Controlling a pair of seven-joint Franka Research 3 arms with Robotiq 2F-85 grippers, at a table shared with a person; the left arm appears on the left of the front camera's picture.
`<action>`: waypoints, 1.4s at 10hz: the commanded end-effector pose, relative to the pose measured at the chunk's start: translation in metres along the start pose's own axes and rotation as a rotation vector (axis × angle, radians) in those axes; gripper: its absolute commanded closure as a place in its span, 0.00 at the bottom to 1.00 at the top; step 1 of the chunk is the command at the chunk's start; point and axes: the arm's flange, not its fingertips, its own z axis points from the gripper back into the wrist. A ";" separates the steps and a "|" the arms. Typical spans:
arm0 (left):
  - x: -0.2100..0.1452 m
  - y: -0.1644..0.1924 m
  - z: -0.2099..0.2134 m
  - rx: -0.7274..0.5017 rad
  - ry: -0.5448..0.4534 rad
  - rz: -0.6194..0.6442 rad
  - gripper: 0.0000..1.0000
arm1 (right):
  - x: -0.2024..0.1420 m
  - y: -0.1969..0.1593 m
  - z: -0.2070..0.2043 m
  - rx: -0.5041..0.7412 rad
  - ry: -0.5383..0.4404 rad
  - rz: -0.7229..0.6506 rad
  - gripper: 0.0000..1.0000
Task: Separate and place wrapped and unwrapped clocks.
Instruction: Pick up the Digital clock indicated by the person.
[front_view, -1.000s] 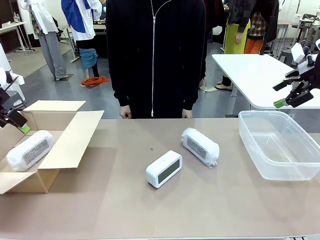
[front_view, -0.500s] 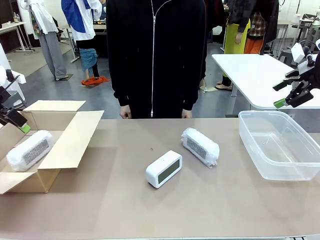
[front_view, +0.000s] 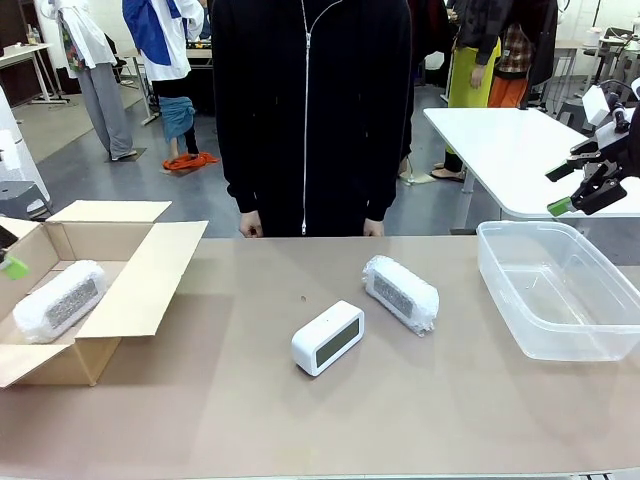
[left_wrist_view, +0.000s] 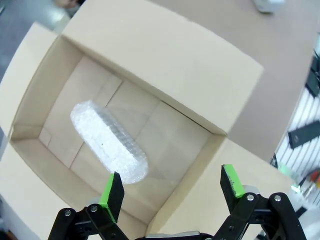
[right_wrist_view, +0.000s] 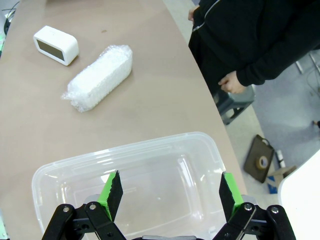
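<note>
- On table (front_view: 250, 420): box (front_view: 150, 265) left, tub (front_view: 497, 275) right.
- In box: one wrapped clock (front_view: 58, 300).
- Mid-table: second wrapped clock (front_view: 401, 292) and bare clock (front_view: 328, 337), near each other.
- Over tub: right gripper (right_wrist_view: 167, 192), wide.
- Over box: left gripper (left_wrist_view: 171, 182), wide.

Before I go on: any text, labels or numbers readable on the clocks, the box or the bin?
None readable.
The bare clock has a dark, blank screen.
The wrapped clock on the table and the boxed wrapped clock show no digits through the wrap.
The cardboard box and the clear plastic bin carry no visible print.
</note>
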 end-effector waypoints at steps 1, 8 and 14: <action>-0.019 0.009 0.017 -0.066 -0.058 -0.142 0.00 | 0.000 0.000 0.000 0.003 -0.002 0.010 0.00; -0.063 0.040 0.047 -0.265 -0.347 -0.556 0.00 | 0.000 0.000 0.000 0.003 -0.002 0.010 0.00; -0.092 0.083 0.046 -0.274 -0.351 -0.437 0.00 | 0.000 0.000 0.000 0.003 -0.002 0.010 0.00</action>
